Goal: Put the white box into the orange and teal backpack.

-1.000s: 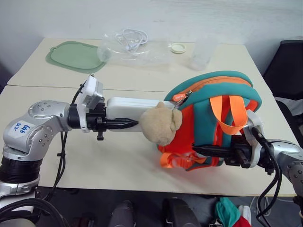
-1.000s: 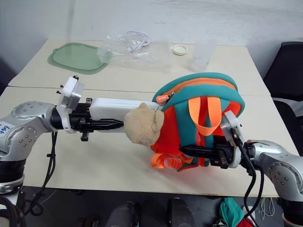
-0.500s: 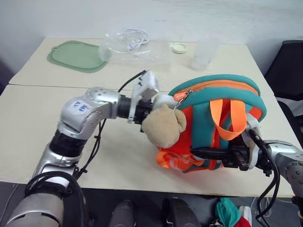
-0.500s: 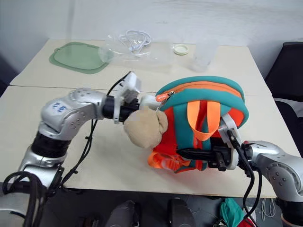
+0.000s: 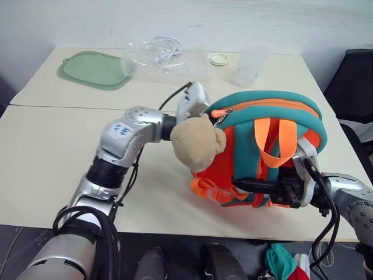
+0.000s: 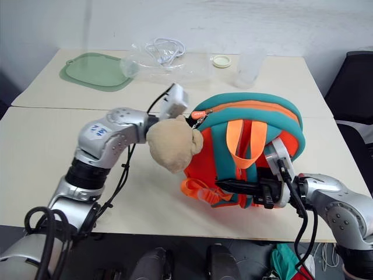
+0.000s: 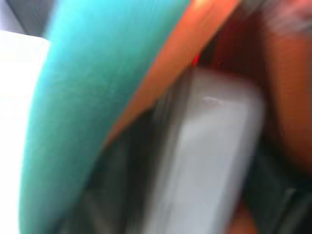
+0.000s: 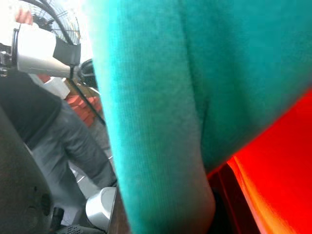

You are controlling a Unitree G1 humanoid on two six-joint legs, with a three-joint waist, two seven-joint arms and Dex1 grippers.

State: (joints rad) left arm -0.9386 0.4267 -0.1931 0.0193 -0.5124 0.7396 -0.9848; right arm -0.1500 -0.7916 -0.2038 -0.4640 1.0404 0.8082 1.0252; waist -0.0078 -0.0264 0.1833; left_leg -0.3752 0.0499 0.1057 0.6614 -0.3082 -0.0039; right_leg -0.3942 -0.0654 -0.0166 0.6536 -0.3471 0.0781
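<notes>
The orange and teal backpack stands on the table, its zip mouth facing my left arm, and a tan plush toy hangs in front of the mouth. My left wrist reaches in behind the toy, and the gripper beyond it is hidden in both eye views. Inside the bag, the white box lies straight ahead in the left wrist view, under the teal rim. My right gripper is shut on the backpack's lower front, by a teal strap.
At the back of the table lie a green mat, a clear plastic bag with a white cable, a white lid and a clear cup. A black chair stands at the right. A person stands nearby.
My left arm has swung right and pushed the white box through the backpack's mouth; the box, earlier outside beside the toy, is now inside. The right arm has stayed put.
</notes>
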